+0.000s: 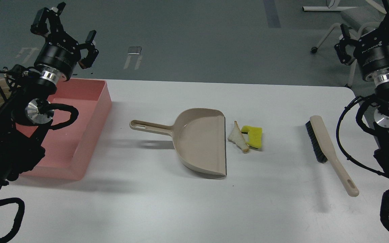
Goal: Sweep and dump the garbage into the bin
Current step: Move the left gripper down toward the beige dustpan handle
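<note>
The garbage lies mid-table as two pieces: a triangular white bread slice (237, 137) and, touching its right side, a yellow notched sponge chunk (254, 136). Both sit just right of the beige dustpan's (199, 143) open lip. The pink bin (89, 128) stands at the table's left, partly hidden by my left arm. My left gripper (71, 27) is raised above the bin's far corner, open and empty. At the far right, high above the table's edge, my right gripper (370, 28) is also open and empty. Both grippers are far from the garbage.
A beige brush with black bristles (328, 150) lies on the right of the white table (167, 209), handle toward the front. The dustpan's handle (147, 126) points left toward the bin. Chair legs (322, 37) stand on the grey floor beyond the table.
</note>
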{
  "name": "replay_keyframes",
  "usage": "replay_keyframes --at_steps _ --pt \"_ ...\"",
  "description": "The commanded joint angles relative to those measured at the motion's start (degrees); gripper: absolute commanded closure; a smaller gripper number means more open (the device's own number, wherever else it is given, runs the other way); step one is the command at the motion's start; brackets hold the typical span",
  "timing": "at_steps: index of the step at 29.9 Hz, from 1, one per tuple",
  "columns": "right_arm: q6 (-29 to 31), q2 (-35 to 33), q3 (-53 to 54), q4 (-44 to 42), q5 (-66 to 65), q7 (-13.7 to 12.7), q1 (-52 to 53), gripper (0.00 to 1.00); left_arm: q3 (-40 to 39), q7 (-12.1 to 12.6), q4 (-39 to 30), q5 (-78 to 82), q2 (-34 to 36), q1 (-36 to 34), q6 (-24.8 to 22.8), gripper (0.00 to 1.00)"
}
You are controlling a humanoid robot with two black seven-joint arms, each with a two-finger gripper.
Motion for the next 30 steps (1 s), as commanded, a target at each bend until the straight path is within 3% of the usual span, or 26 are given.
replay_keyframes --at_steps 1,13,15,26,30 --pt "0.08 1.06 -0.10 -0.69 0.11 0.00 0.05 0.00 0.47 -0.18 0.00 0.38 0.06 0.31 0.41 0.02" --pt "-0.36 0.98 -0.28 -0.77 0.11 0.09 -0.04 0.00 0.13 -1.76 3.95 -1.11 0.06 -0.21 0.06 0.02" --pt "-0.36 0.97 0.07 -0.77 0.11 0.09 -0.04 0.00 0.21 -1.67 4.04 -1.29 0.06 -0.30 -1.17 0.02" --pt "0.08 0.89 0.16 -0.42 0.11 0.18 -0.04 0.00 0.13 -1.32 4.48 -2.34 -0.29 -0.39 1.73 0.02" --pt "0.08 0.80 0.07 -0.42 0.11 0.18 -0.04 0.00 0.74 -1.06 3.43 -2.17 -0.46 -0.39 -0.29 0.02"
